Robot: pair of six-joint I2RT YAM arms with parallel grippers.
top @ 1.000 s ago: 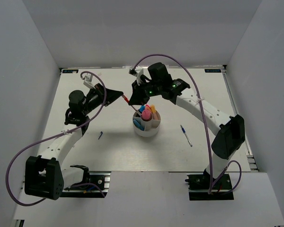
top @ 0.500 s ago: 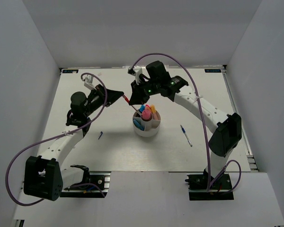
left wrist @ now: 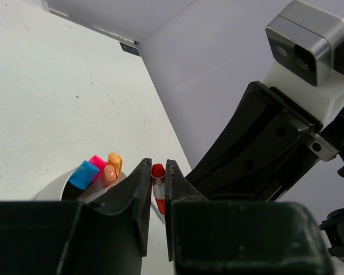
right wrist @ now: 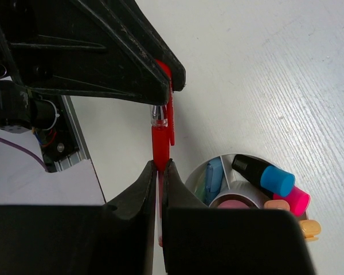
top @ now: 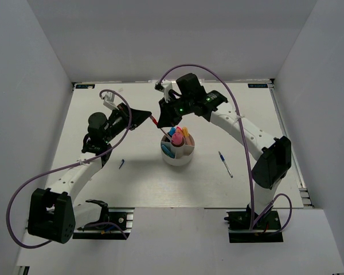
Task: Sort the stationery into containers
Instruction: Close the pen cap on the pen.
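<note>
Top external view: on the left of the white table, a short blue pen cap is seen lying alone, well apart from everything else. Right of it and higher in the frame, the left gripper is shown with its fingers narrowed onto one end of a thin red pen. The other part of the same pen is pinched between the nearly closed fingers of the right gripper, so the pen is held by both, just to the upper left of the white cup at frame centre. Pink, orange and blue highlighters are seen standing in the cup's compartments. Further right, a blue pen is seen lying on the table, apart from the cup.

In the left wrist view, the pen's red end is seen clamped between the two dark fingers. In the right wrist view, the red barrel is gripped at lower centre, beside the cup's rim.
</note>
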